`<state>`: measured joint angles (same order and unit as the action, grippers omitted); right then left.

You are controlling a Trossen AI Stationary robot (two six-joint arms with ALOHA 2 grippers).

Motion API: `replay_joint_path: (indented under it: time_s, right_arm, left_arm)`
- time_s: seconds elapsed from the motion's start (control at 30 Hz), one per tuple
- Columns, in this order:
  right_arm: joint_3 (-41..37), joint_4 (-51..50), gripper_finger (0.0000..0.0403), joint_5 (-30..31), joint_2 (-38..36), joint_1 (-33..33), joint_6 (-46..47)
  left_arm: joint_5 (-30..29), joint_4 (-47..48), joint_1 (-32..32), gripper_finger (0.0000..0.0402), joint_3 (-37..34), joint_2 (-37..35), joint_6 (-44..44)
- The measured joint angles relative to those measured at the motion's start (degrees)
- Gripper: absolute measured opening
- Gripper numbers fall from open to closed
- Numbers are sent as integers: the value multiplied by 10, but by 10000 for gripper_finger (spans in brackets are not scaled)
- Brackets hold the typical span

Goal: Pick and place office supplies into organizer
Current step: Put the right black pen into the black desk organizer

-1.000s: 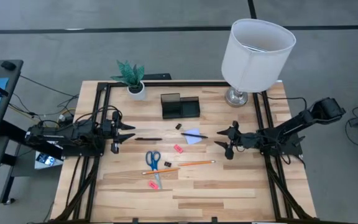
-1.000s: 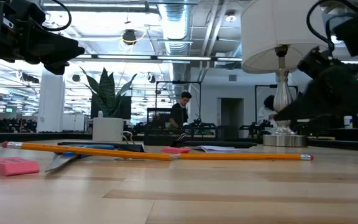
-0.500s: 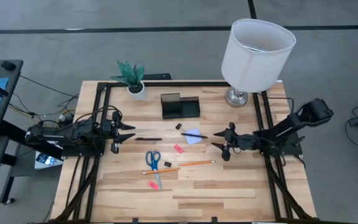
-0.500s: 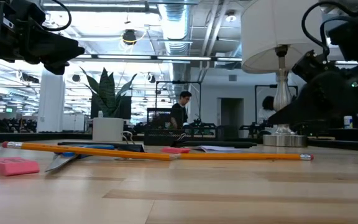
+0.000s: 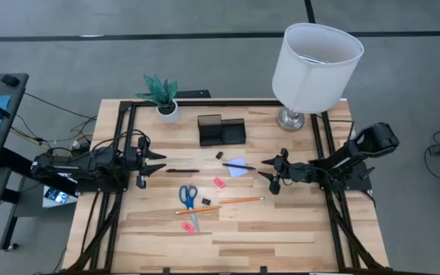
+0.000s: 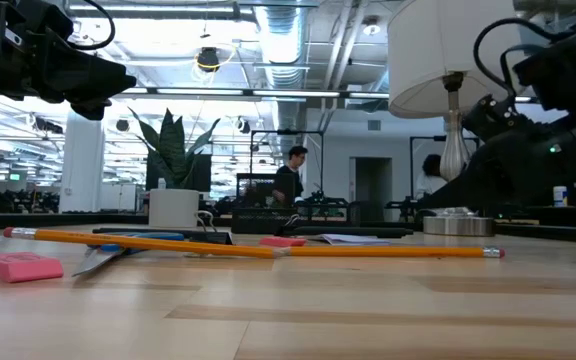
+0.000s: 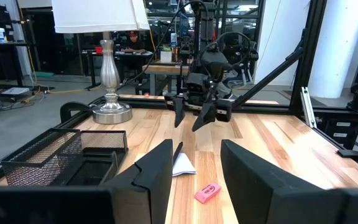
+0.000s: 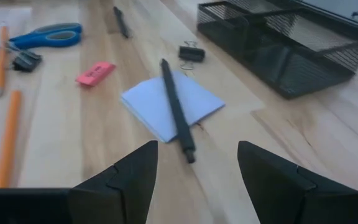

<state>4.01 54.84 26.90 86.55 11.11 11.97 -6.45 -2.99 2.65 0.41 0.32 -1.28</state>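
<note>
**Black pen on note pad: handling and approach pose**

The black pen [image 8: 176,109] lies flat across the pale lavender note pad [image 8: 173,106], one end overhanging the pad's edge onto the table [image 5: 266,229]. Pen and pad sit near mid-table, between the organizer [image 5: 221,130] and the orange pencil [image 5: 228,202].

Handling (judged from appearance): the pen is light, rigid and slim, with a smooth barrel that is likely to roll or slip if pinched off-centre. Take hold across the barrel near its middle, fingers straddling it at right angles. The pad beneath is soft and may slide or lift with the pen, so a grip at the overhanging end would avoid catching paper.

Right gripper [image 5: 272,174]: low over the table, just beside the pad on its right, pointing toward the pen. Its fingers [image 8: 120,177] stand apart with nothing between them; the pen lies ahead, lined up with the gap.

Left gripper [image 5: 153,166]: parked at the table's left side, raised, claw released and empty (a second dark pen [image 5: 182,170] lies just in front of it)
</note>
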Motion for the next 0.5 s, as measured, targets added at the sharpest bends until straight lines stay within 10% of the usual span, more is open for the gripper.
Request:
replay_joint_path:
  time_s: [0.5]
  right_arm:
    - [49, 6, 209, -74, 83, -41, -19]
  left_arm:
    - [0, 0, 0, 128, 0, 0, 0]
